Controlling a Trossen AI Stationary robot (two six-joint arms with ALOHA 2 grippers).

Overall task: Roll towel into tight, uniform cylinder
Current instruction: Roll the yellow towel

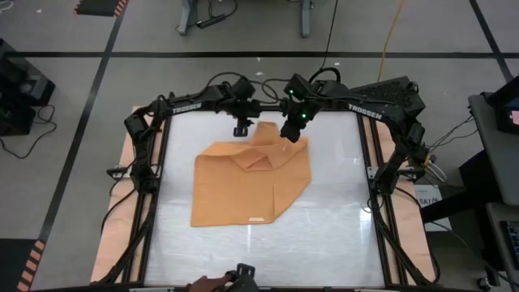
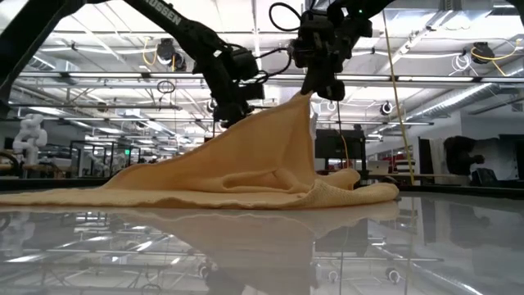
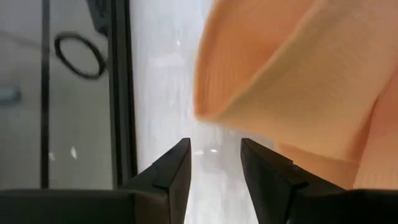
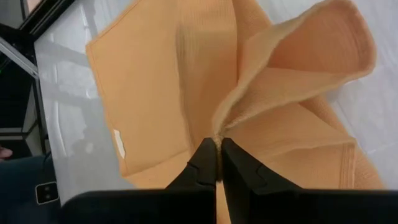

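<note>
The orange-tan towel (image 1: 243,182) lies partly folded on the white table, its small white tag (image 1: 255,219) at the near edge. My right gripper (image 1: 290,134) is shut on the towel's far right part and holds it up in a peak (image 2: 304,102). My left gripper (image 1: 242,128) is open and empty just beyond the towel's far edge, above the table; in its wrist view (image 3: 214,163) a raised fold of towel (image 3: 298,68) stands ahead of the fingers. My right gripper pinches a bunched bit of the towel's far right edge (image 4: 217,134) between its two fingertips, coming from above and pointing down. The cloth fans out below the fingers in several folds. The held part is lifted; the rest (image 2: 205,192) lies on the table.
Dark frame rails (image 1: 162,154) run along the table's left and right sides. Bare white tabletop (image 1: 324,235) lies near and right of the towel. A dark object and a hand (image 1: 219,282) show at the table's near edge.
</note>
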